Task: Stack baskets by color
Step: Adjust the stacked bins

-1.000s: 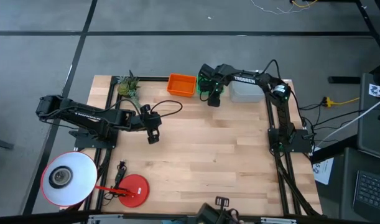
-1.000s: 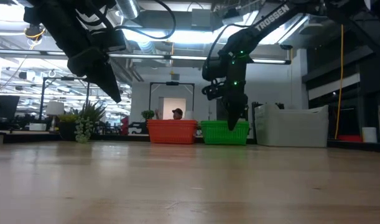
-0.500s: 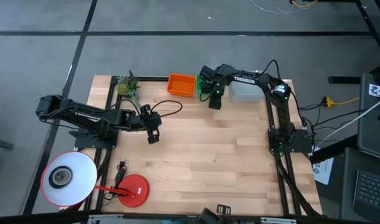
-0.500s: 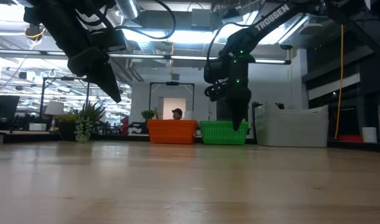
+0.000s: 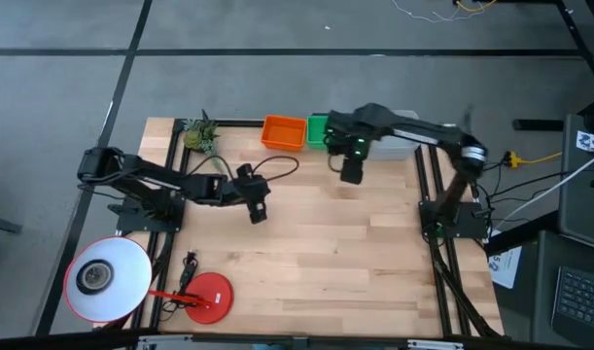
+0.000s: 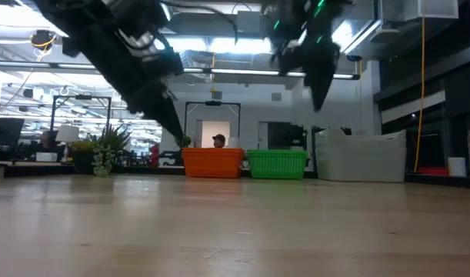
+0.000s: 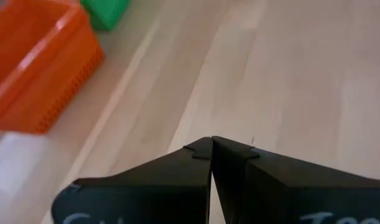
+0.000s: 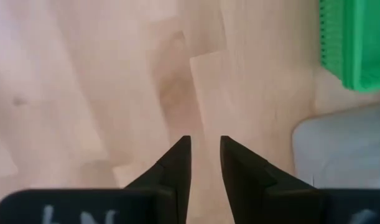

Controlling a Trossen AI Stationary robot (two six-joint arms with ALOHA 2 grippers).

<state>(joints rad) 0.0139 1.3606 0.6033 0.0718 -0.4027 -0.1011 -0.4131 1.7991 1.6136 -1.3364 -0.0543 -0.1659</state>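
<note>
Three stacks of baskets stand in a row on their bottoms along the table's far edge: orange [image 5: 283,132], green [image 5: 318,128] and pale grey [image 6: 361,157]. How many baskets each holds I cannot tell. The grey one is mostly hidden under my right arm in the high view. My right gripper [image 5: 352,171] hangs high above the wood, just near of the green basket [image 8: 354,43], pointing down. It is open with nothing between its fingers [image 8: 177,158]. My left gripper [image 5: 259,210] is shut and empty, slanting down over the table's middle, near of the orange basket [image 7: 34,74].
A small plant [image 5: 201,134] stands at the far left corner. A red round lamp base [image 5: 209,294] and a white lamp head [image 5: 107,277] sit at the near left. Bare wood [image 5: 355,253] fills the middle and near right. A person [image 6: 219,140] shows in the room behind.
My right gripper has risen from beside the green basket and come toward the table's near edge, now high above the wood. My left gripper has gone toward the table's right edge and sunk a little. The baskets have stayed where they were.
</note>
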